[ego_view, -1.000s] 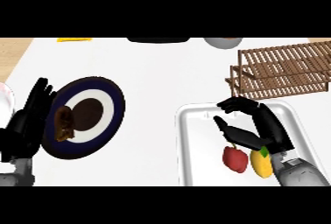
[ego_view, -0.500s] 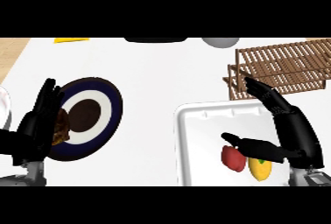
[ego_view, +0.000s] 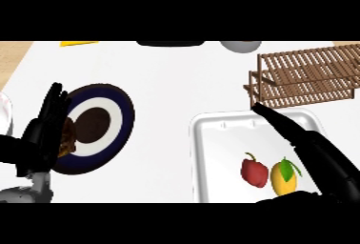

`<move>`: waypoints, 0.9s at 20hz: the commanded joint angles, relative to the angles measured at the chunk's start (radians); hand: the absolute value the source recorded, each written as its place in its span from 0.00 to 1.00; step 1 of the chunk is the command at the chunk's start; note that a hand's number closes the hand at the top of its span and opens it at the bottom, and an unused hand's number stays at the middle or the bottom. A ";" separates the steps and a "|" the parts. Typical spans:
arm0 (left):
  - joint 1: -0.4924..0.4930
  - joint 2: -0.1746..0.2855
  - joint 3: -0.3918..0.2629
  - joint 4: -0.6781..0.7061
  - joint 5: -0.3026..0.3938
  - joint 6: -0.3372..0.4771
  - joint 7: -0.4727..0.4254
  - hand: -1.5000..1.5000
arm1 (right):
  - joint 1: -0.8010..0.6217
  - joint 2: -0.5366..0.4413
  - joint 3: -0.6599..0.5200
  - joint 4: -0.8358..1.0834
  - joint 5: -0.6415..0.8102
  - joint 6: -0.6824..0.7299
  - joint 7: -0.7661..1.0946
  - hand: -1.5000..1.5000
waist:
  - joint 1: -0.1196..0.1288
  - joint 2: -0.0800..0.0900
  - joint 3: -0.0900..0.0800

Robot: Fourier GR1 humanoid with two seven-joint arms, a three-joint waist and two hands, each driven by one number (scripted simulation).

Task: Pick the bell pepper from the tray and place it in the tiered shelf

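Observation:
A red bell pepper (ego_view: 254,171) lies in the white tray (ego_view: 216,143) at the lower right, beside a yellow mango-like fruit (ego_view: 285,177). The wooden tiered shelf (ego_view: 304,78) stands behind the tray at the upper right. My right hand (ego_view: 309,145) hovers over the tray's right side, fingers straight and pointing toward the shelf, holding nothing; the pepper sits just left of it, untouched. My left hand (ego_view: 46,128) rests open at the left edge, fingers up, overlapping the dark blue plate (ego_view: 116,112).
The blue plate carries a brown food item (ego_view: 91,126). A grey bowl (ego_view: 240,45), a black object (ego_view: 171,43) and a yellow item (ego_view: 79,43) sit along the far edge. A wooden surface (ego_view: 13,59) borders the counter on the left.
My right hand uncurled from above the fruits and stretched its fingers toward the shelf. The view barely shifted, so tray and fruits appear at about the same height. The pepper stays in the tray.

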 commanded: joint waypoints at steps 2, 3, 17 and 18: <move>-0.011 -0.001 0.005 0.014 0.006 -0.016 -0.012 0.50 | -0.104 -0.127 0.116 -0.058 0.148 0.162 0.263 0.00 | 0.007 0.000 -0.003; 0.022 -0.013 -0.020 0.001 -0.009 -0.014 -0.023 0.50 | -0.134 -0.134 0.148 -0.076 0.160 0.202 0.320 0.00 | 0.018 -0.002 -0.003; -0.010 -0.045 -0.028 0.021 -0.034 -0.001 -0.011 0.50 | -0.330 0.128 0.450 0.162 0.391 0.346 0.709 0.00 | 0.008 0.001 0.002; -0.019 -0.024 0.010 0.015 -0.009 -0.011 -0.003 0.50 | -0.331 0.109 0.447 0.191 0.361 0.390 0.701 0.00 | 0.012 0.001 0.001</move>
